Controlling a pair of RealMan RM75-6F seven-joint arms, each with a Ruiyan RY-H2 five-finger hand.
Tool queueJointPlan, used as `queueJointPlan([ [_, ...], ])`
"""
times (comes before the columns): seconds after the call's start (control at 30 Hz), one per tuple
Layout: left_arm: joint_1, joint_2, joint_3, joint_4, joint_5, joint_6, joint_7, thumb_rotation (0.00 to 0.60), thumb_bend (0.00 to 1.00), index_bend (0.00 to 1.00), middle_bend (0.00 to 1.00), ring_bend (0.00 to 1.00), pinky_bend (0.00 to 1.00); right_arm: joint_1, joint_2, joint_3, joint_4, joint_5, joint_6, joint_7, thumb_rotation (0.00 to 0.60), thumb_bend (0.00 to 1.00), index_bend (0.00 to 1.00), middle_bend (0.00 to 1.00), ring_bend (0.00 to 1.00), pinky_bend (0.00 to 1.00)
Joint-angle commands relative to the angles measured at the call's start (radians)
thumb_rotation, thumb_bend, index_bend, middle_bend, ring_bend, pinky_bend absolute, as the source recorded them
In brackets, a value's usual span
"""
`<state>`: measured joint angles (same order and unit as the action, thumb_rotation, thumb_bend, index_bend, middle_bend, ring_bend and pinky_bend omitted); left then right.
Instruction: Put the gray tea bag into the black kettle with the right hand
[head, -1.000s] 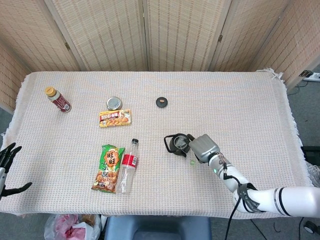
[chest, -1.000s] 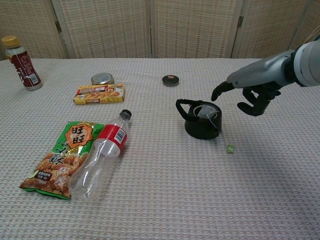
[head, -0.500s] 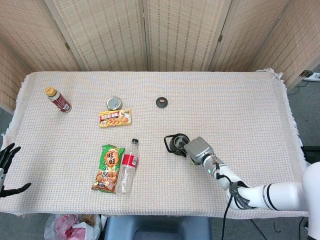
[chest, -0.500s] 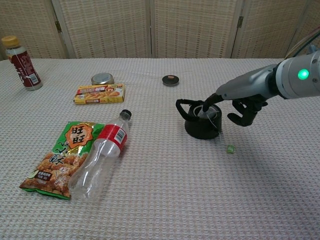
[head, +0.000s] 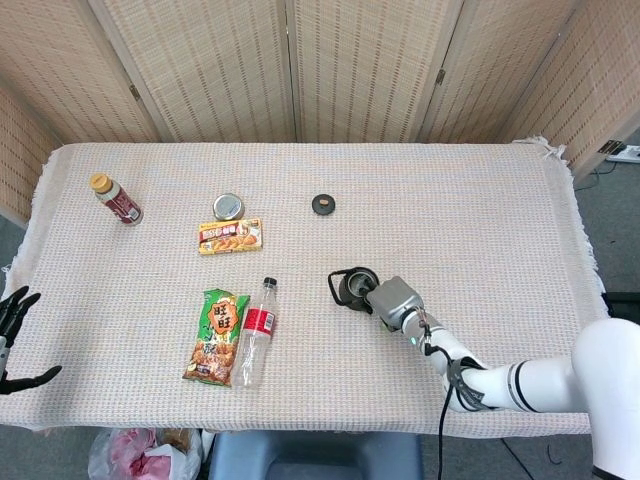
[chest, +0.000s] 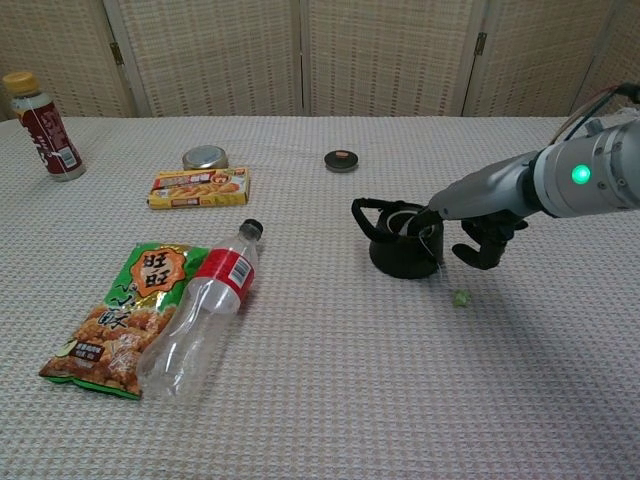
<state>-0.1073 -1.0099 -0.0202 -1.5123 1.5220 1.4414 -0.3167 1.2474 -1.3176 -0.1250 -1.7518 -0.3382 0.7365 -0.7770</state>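
Note:
The black kettle (chest: 402, 250) stands lidless on the cloth right of centre, also in the head view (head: 350, 289). The gray tea bag (chest: 407, 222) sits low inside its mouth, mostly hidden. Its string hangs over the rim to a small green tag (chest: 461, 297) lying on the cloth. My right hand (chest: 470, 228) is just right of the kettle, one finger stretched onto the mouth and touching the bag, the rest bent loosely apart and holding nothing. In the head view my right hand (head: 392, 300) covers the kettle's right side. My left hand (head: 12, 335) hangs with fingers spread at the far left edge.
A small black lid (chest: 341, 159) lies behind the kettle. A plastic bottle (chest: 200, 305) and a green snack bag (chest: 125, 320) lie at front left. A yellow box (chest: 198, 187), a tin (chest: 204, 156) and a brown bottle (chest: 40, 125) stand further back left.
My right hand has come down and left from above the kettle's right side to its mouth. The tea bag, sticking up a second ago, now sits lower inside.

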Motion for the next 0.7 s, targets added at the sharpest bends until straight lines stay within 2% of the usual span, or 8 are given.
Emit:
queueJointPlan([
  [0.03, -0.001, 0.000, 0.000, 0.001, 0.001, -0.001, 0.000, 0.600, 0.12, 0.00, 0.00, 0.00, 0.11, 0.010, -0.018, -0.016, 0.025, 0.010, -0.016, 0.008, 0.600, 0.67, 0.13, 0.05, 0.64, 0.82],
  [0.13, -0.001, 0.000, 0.001, 0.001, 0.001, -0.002, -0.003, 0.600, 0.12, 0.00, 0.00, 0.00, 0.11, 0.018, -0.032, -0.028, 0.045, 0.015, -0.027, 0.016, 0.600, 0.67, 0.13, 0.05, 0.64, 0.82],
  [0.23, -0.001, 0.000, 0.000, 0.002, 0.000, -0.001, -0.003, 0.600, 0.12, 0.00, 0.00, 0.00, 0.11, 0.013, -0.023, -0.013, 0.037, -0.007, -0.026, 0.049, 0.600, 0.67, 0.13, 0.05, 0.64, 0.82],
  [0.7, -0.008, -0.007, 0.000, -0.012, -0.001, -0.010, 0.046, 0.600, 0.12, 0.00, 0.00, 0.00, 0.11, -0.110, 0.198, 0.024, -0.223, -0.300, 0.122, 0.199, 0.600, 0.65, 0.13, 0.02, 0.64, 0.82],
])
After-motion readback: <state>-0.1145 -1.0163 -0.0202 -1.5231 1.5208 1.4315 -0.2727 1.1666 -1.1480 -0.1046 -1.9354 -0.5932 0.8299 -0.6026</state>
